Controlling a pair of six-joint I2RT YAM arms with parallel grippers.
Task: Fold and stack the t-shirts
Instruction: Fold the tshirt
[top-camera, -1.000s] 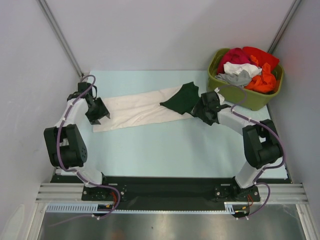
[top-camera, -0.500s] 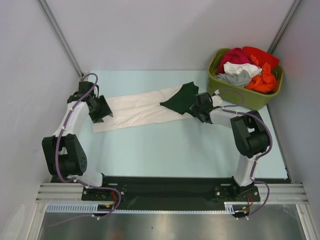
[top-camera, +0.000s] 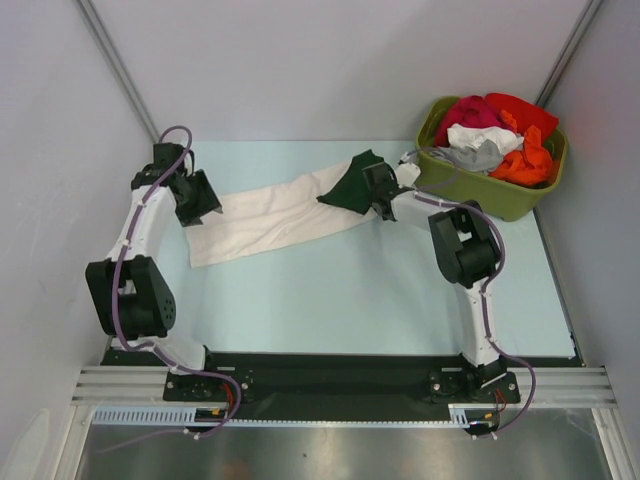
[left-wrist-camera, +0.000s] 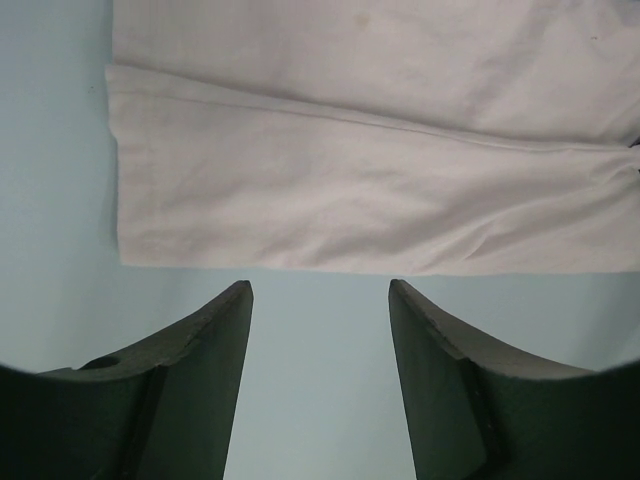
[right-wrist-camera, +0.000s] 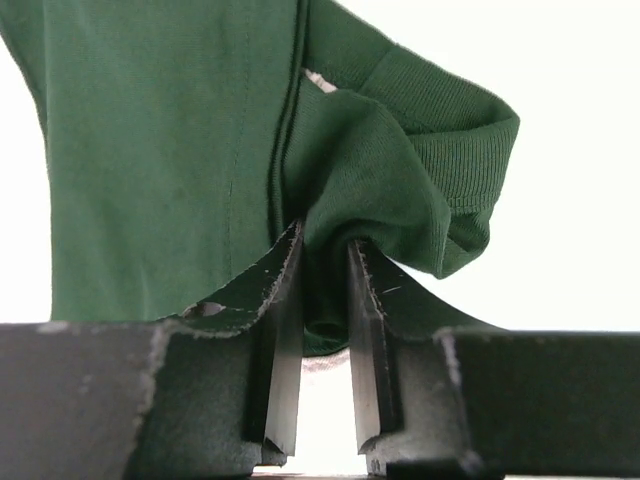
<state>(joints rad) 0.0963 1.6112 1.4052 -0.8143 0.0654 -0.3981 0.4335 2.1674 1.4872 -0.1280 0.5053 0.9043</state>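
A long cream-white t-shirt (top-camera: 265, 212) lies flat across the pale blue table (top-camera: 350, 290), and its right end is dark green fabric (top-camera: 348, 186). My right gripper (top-camera: 373, 192) is at that end. In the right wrist view its jaws (right-wrist-camera: 325, 248) are shut on a bunched fold of the green fabric (right-wrist-camera: 160, 150). My left gripper (top-camera: 205, 212) hovers at the shirt's left end. Seen from the left wrist, it (left-wrist-camera: 320, 290) stands open over bare table, just short of the cream hem (left-wrist-camera: 360, 180), with nothing between its fingers.
An olive-green plastic tub (top-camera: 500, 196) heaped with red, white, grey and orange clothes (top-camera: 495, 135) stands at the back right, close behind the right arm. Grey walls close in the table on the left, back and right.
The right gripper moved left and away from me onto the green end and closed on it. The left gripper shifted slightly toward the back. The shirt's right end was drawn back a little.
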